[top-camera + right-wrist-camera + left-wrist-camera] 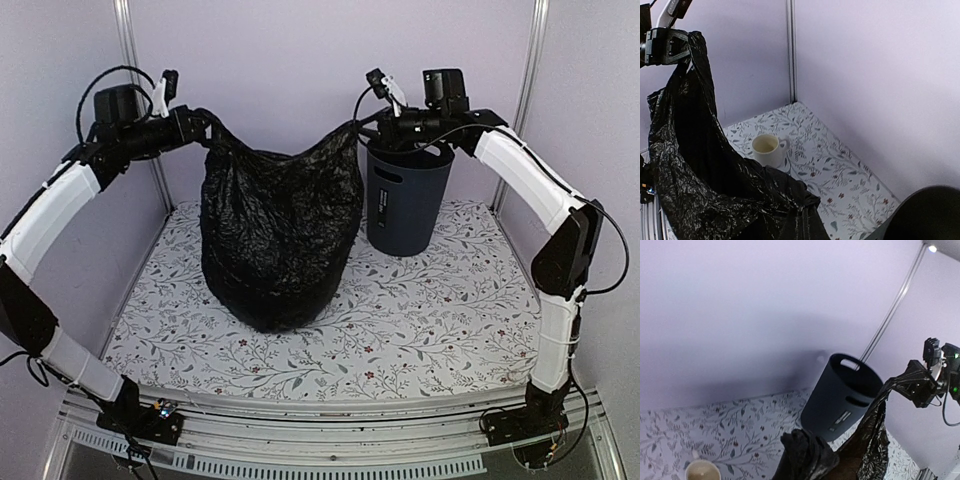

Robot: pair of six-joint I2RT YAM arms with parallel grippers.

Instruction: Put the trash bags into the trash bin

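The cup [702, 472] is cut off by the lower edge of the left wrist view and, from above, is hidden behind the trash bag [280, 235]. The trash bin [927, 215] is cropped and blurred in the right wrist view's near corner. Its label [842, 418] is too small to be read.

Top external: fixed, high behind both arm bases, angled down over the whole counter [430, 330] — trash bin [405, 205] seen whole, mid-distance. Left wrist: well apart from the bin, high, facing it, with the right pincer [905, 382] beside it. Right wrist: tight against the bin, only its rim in the corner, facing away toward the left pincer [684, 49]. All three share the trash bag [280, 230] — both wrist views also the cup [766, 146].
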